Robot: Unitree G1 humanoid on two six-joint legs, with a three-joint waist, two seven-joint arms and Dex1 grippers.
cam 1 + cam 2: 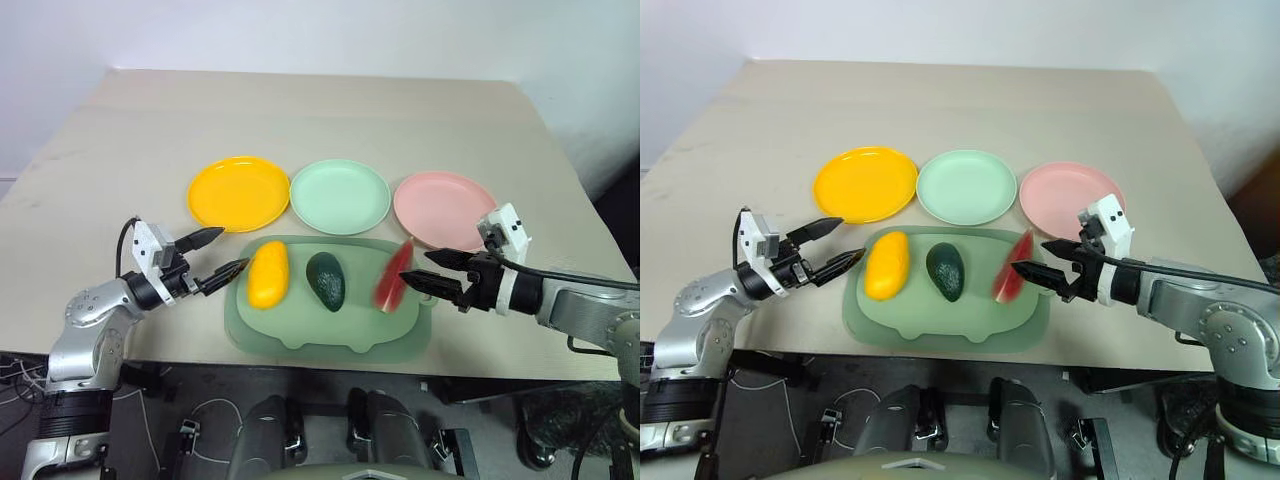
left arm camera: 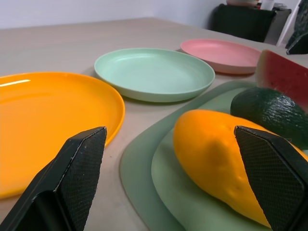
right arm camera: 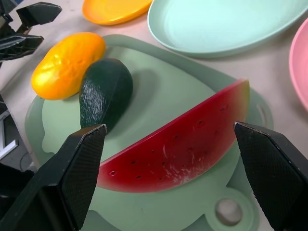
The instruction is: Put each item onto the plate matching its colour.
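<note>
So we've got the pale green tray (image 1: 300, 335) sitting near the front edge of the tabletop (image 1: 300, 110), and we'll use it as our reference. All three toy foods are lying on it: the mango (image 1: 268, 273) at the tray's left end, the avocado (image 1: 326, 280) in the middle, and the watermelon wedge (image 1: 392, 278) at the right end, propped on its rind edge with the red face showing. None of them touch each other as far as we can see.

Just behind the tray there's a row of three plates: the yellow-orange plate (image 1: 239, 192) behind its left end, the mint green plate (image 1: 340, 196) behind the middle, and the pink plate (image 1: 444, 208) behind the right end. All three plates have nothing on them.

Our left gripper (image 1: 219, 254) hovers just off the tray's left edge, fingers spread wide, pointing at the mango, holding nothing. Our right gripper (image 1: 420, 270) is just off the tray's right edge, fingers spread too, aimed at the watermelon wedge, not touching it.
</note>
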